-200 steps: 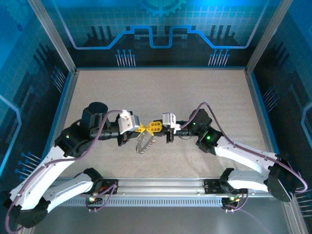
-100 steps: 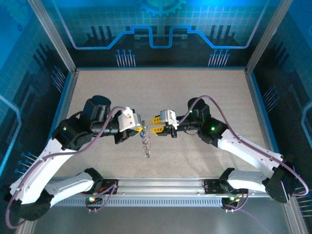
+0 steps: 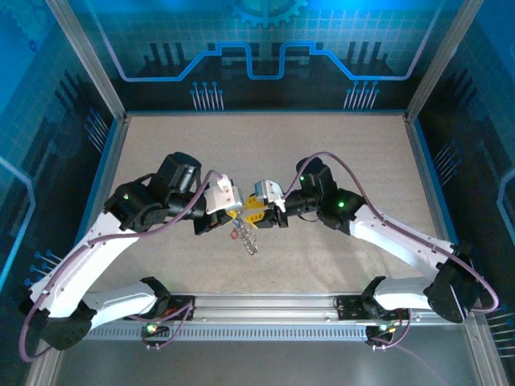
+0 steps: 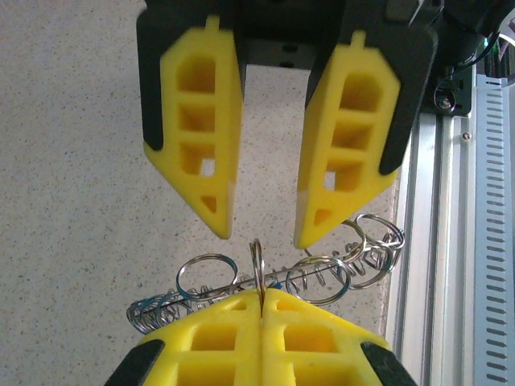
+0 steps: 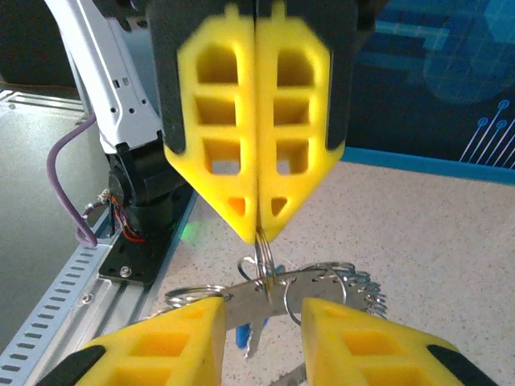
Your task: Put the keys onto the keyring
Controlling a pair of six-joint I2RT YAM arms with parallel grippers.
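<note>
You look down on a speckled beige worktop (image 3: pixel 265 153), boxed by blue walls (image 3: pixel 265 56) printed with circuit lines, silver posts (image 3: pixel 84 56) at the corners, a metal rail (image 3: pixel 265 304) along its near edge.

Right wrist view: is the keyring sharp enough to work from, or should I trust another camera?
Right wrist view: the left gripper looks slightly soft up close, while the keyring beneath it is fairly sharp. Left wrist view: the crispest, with the loops distinct, even light and no glare. Top external view: a blue cast overall, and the keyring is too small for detail.
</note>
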